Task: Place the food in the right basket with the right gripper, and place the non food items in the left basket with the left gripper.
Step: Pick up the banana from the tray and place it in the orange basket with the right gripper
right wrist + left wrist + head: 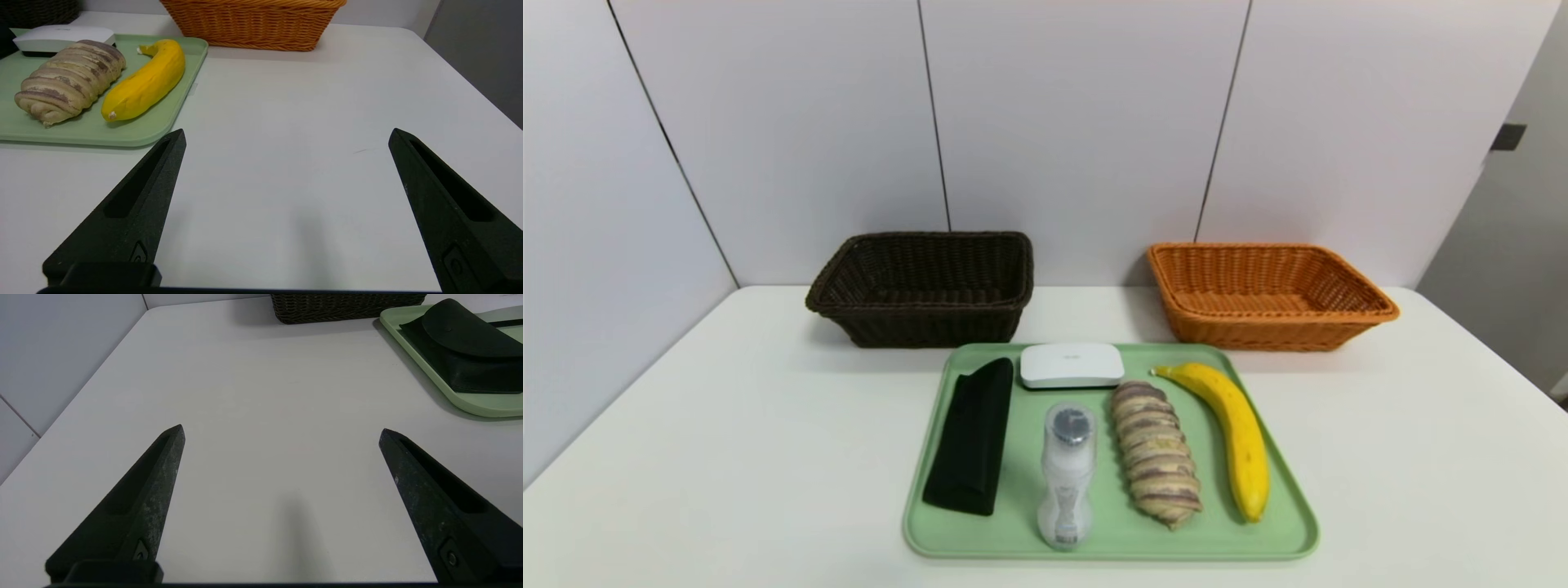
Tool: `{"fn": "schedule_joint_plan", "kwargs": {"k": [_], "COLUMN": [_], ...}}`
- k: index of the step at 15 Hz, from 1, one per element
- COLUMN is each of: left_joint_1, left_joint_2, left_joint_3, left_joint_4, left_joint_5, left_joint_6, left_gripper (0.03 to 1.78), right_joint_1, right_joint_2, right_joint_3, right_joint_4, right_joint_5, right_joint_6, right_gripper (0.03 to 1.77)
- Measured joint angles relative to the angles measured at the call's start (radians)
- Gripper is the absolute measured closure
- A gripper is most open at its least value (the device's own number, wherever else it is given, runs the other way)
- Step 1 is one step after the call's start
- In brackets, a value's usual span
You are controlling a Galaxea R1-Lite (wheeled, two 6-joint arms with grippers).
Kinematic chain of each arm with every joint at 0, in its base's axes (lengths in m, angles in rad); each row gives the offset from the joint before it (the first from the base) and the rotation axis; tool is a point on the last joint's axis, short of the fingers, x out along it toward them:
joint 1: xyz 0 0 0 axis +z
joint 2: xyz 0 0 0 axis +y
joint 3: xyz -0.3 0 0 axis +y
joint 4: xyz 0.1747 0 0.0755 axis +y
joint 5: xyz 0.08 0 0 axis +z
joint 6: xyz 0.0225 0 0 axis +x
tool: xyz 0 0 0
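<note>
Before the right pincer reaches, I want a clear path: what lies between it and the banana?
Only bare table and the tray's rim. The right wrist view shows the open right pincer with nothing standing before the banana.

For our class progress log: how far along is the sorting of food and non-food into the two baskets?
Nothing is done: brown basket and orange basket hold nothing. Nothing is in hand; left gripper and right gripper hang open. Banana, bread, pouch, device, bottle remain on the tray.

A pale green tray (1282, 523) with rounded corners is lying flat on a white table (727, 457), near its front edge. White wall panels (1078, 122) with thin dark seams are standing behind the table.
</note>
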Motion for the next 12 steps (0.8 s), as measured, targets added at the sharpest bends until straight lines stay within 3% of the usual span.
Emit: {"fn": "schedule_joint_plan", "kwargs": {"k": [12], "left_joint_1": [-0.001], "left_joint_2": [0.000], "left_joint_3": [0.000], "left_joint_4": [0.001], "left_joint_5": [0.003], "left_joint_6": [0.002], "left_gripper": [0.12], "right_joint_1": [0.000], "right_joint_2": [0.000], "right_joint_3": [-0.001], "right_joint_4": [-0.011], "right_joint_5": [0.009], "right_joint_6": [-0.006], "right_gripper": [0.09]}}
